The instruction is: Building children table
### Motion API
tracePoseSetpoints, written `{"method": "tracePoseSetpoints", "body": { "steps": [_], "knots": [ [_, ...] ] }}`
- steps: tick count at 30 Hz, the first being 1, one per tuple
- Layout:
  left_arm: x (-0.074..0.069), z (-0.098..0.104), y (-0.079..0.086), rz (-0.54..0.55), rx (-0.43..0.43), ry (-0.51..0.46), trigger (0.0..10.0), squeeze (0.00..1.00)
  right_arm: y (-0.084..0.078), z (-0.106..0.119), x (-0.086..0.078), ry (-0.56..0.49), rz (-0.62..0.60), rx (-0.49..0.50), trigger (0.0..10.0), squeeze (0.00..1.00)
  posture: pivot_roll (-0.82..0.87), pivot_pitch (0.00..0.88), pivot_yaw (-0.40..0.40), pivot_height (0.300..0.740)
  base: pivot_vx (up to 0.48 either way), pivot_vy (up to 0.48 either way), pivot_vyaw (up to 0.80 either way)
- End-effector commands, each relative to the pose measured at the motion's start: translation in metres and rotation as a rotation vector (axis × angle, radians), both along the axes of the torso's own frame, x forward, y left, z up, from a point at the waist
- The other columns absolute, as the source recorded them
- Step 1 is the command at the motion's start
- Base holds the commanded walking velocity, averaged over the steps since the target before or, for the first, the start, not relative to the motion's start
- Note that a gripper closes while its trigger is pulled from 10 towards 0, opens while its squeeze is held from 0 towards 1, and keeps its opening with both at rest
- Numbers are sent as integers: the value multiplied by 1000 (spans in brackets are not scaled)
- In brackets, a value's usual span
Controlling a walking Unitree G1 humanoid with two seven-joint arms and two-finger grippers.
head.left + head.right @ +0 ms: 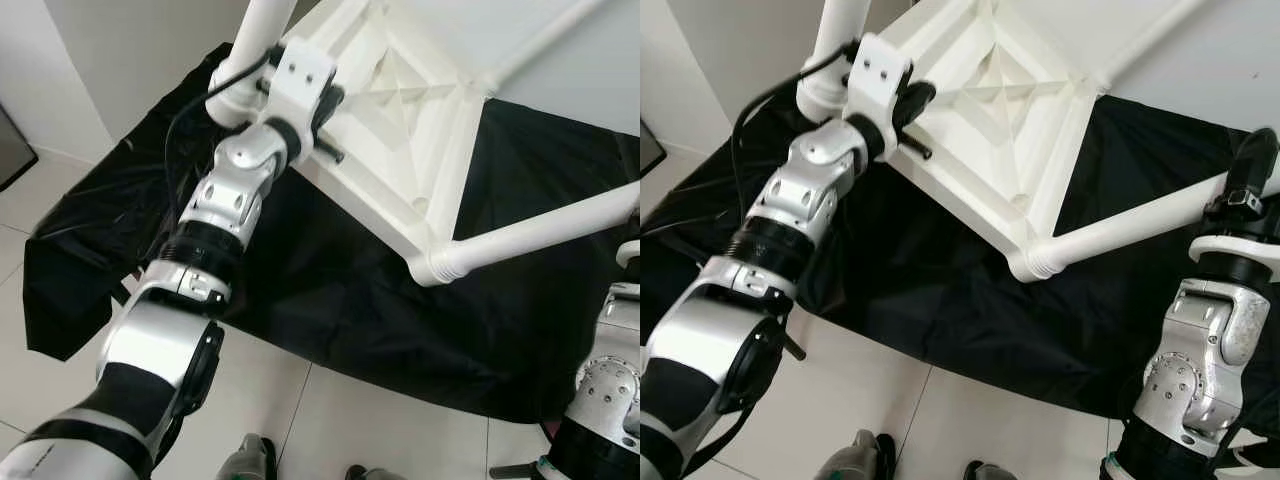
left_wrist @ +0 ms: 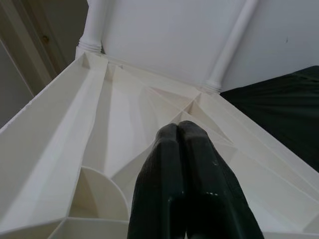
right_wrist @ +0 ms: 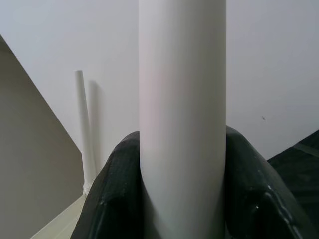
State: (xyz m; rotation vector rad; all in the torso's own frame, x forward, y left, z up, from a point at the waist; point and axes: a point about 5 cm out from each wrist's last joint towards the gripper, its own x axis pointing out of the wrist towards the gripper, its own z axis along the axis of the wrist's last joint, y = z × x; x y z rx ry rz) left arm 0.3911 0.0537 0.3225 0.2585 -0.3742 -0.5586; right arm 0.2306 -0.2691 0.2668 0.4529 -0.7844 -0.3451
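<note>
**A:** Where are the fingers, and what are they doing?

**B:** The right gripper (image 3: 182,199) has its two black fingers (image 3: 114,199) clamped on either side of a white table leg (image 3: 182,99), the tube held between them. In the right eye view that gripper sits at the right edge of the frame, and the leg (image 1: 1140,220) slants from there down and leftward to a corner socket at centre frame.

**A:** And the left one?

**B:** The left gripper (image 2: 184,149) has its fingers pressed together with nothing between them. They point into the ribbed underside of the table top (image 2: 99,124), near its upper-left corner in the left eye view.

**A:** Where is the table itself?

**B:** The children's table (image 1: 420,130) lies upturned, underside facing the camera, filling the upper middle of the frame. It rests over a black sheet (image 1: 330,300) draped over a work table above a pale tiled floor (image 1: 330,420). Another leg (image 1: 255,40) rises at the upper left, just beside the left wrist.

**A:** What does the next move depend on?

**B:** Probably the held leg's long axis: it runs straight from the right fingers to the socket, so the right arm is the one placed to turn or press it home
</note>
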Motion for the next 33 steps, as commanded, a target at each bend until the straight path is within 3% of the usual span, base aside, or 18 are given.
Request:
{"method": "tracePoseSetpoints", "body": {
  "steps": [1, 5, 6, 9, 10, 12, 13, 20, 21, 24, 29, 30, 31, 32, 33],
  "knots": [
    [2, 38, 36, 183, -113, -90, 10000, 0, -49, -91, -17, 394, -238, 205, 0, 0, 80, 176, 35, 740, 0, 0, 0],
    [-2, 44, 22, 150, -107, -98, 10000, 0, -41, -110, -11, 445, -193, 202, 0, 0, 81, 176, 34, 740, 0, 0, 0],
    [-5, 49, 10, 115, -121, -98, 10000, 0, -35, -125, -5, 468, -157, 242, 0, 0, 81, 176, 34, 740, 0, 0, 0],
    [-6, 51, 6, 104, -126, -95, 10000, 0, -32, -131, -3, 480, -144, 254, 0, 0, 81, 176, 34, 740, 0, 0, 0],
    [-10, 56, -8, 61, -134, -94, 10000, 0, -21, -147, 4, 509, -94, 320, 0, 0, 81, 176, 34, 740, 0, 0, 0],
    [-10, 56, -8, 61, -134, -94, 10000, 0, -21, -147, 4, 509, -94, 320, 0, 0, 81, 176, 34, 740, 0, 0, 0],
    [-14, 58, -17, 22, -148, -87, 10000, 0, -12, -160, 11, 520, -52, 389, 0, 0, 96, 173, 39, 740, 0, 0, 0],
    [-19, 59, -31, -24, -139, -79, 10000, 0, 8, -171, 22, 507, 13, 460, 0, 0, 100, 165, 42, 740, 0, 0, 0],
    [-19, 59, -31, -24, -139, -79, 10000, 0, 8, -171, 22, 507, 13, 460, 0, 0, 100, 165, 42, 740, 0, 0, 0],
    [-21, 58, -36, -39, -123, -72, 10000, 0, 6, -175, 20, 394, 45, 628, 0, 0, 107, 161, 40, 740, 0, 0, 0],
    [-22, 58, -37, -43, -121, -67, 10000, 0, 6, -177, 19, 377, 64, 664, 0, 0, 104, 160, 42, 740, 0, 0, 0],
    [-24, 57, -41, -58, -120, -60, 10000, 0, 11, -184, 20, 399, 97, 699, 1176, 0, 102, 159, 44, 740, 0, 0, 0],
    [-24, 57, -42, -63, -123, -56, 10000, 0, 12, -186, 21, 405, 110, 719, 1176, 0, 102, 159, 44, 740, 0, 0, 0],
    [-25, 57, -43, -67, -119, -57, 10000, 0, 14, -187, 22, 407, 120, 714, 10000, 0, 103, 159, 42, 740, 0, 0, 0],
    [-25, 57, -43, -67, -119, -57, 10000, 0, 14, -187, 22, 407, 120, 714, 10000, 0, 103, 159, 42, 740, 0, 0, 0]
  ]
}}
